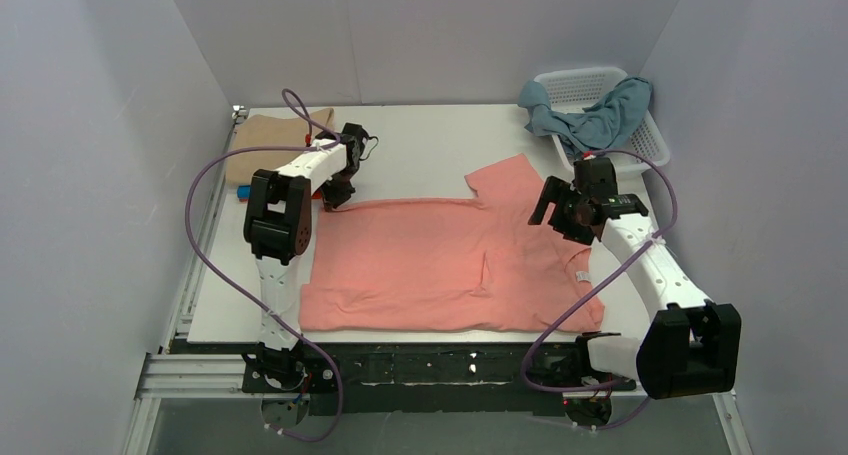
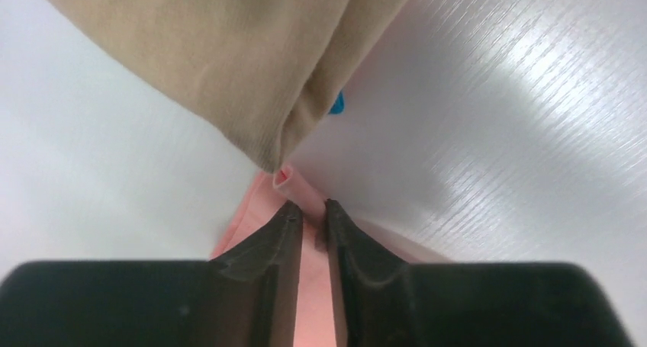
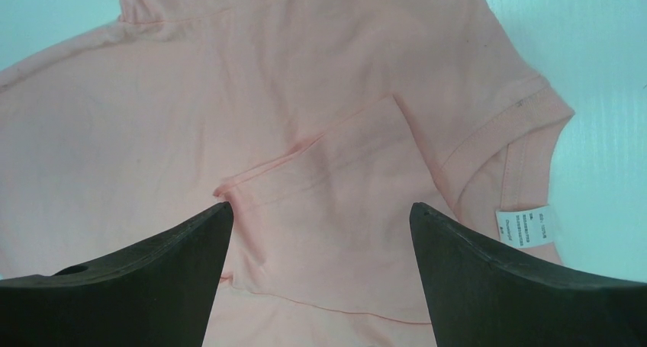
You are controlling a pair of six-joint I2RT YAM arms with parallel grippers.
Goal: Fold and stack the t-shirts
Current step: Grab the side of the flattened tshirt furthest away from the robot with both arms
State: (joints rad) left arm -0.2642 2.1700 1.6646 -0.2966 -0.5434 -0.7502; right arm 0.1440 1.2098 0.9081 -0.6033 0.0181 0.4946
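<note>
Pinching the far-left corner of the salmon pink t-shirt (image 1: pixel 430 260), which lies flat at centre, the left gripper (image 2: pixel 311 210) should bite fully onto the hem before lifting, while the right gripper (image 3: pixel 320 207) hovers spread wide over the shirt's right end.

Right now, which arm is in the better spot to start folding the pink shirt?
Left, probably. The left claw pinches a corner of the pink shirt, ready to lift and fold it. The right claw hangs open above the shirt, gripping nothing.
</note>
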